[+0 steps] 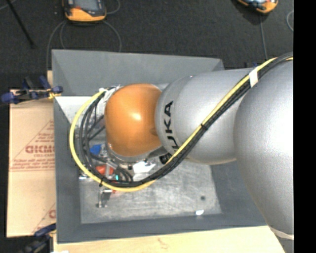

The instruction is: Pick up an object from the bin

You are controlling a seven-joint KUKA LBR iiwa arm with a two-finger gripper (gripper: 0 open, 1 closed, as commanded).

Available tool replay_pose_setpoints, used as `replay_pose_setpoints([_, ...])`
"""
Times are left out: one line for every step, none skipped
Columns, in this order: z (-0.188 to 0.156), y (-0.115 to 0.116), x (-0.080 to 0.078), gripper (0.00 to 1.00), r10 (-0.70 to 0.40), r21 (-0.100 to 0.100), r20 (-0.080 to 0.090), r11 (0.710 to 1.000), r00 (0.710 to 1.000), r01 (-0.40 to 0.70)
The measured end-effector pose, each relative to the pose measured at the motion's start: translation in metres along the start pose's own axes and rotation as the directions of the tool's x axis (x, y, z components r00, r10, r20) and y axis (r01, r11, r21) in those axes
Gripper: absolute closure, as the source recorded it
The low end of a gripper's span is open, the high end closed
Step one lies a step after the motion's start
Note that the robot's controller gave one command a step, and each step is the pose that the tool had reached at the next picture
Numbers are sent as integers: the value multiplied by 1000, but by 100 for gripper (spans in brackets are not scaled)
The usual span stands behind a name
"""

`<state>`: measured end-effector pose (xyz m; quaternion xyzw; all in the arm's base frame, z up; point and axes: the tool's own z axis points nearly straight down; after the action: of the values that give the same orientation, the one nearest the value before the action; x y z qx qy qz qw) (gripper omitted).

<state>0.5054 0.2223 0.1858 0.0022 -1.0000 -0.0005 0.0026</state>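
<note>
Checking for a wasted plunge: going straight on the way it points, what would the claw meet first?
Probably the bin's bare grey floor near its left wall; I see no loose thing beneath the claw. The small white piece lies well to the right. Depth is unclear.

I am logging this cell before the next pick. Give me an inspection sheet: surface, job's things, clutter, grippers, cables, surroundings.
Surface: grey bin floor, scuffed; the arm hides much of it.
Job's things: a small white thing at the floor's lower right corner, and a dark speck just above it.
Clutter: nothing seen.
Grippers: gripper low over the floor's left part, below the orange wrist cover; its state cannot be told.
Cables: yellow and black cables loop round the cover and run up the arm.
Surroundings: orange-and-black devices on the dark floor beyond the bin.
</note>
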Motion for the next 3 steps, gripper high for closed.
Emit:
replay_pose_setpoints([78,-67,-33,0,-33,1,13,999,999,33])
replay_pose_setpoints([111,-1,-58,0,59,-7,16,998,998,-59])
replay_pose_setpoints([17,5,-77,0,17,-2,18,1000,1000,-17])
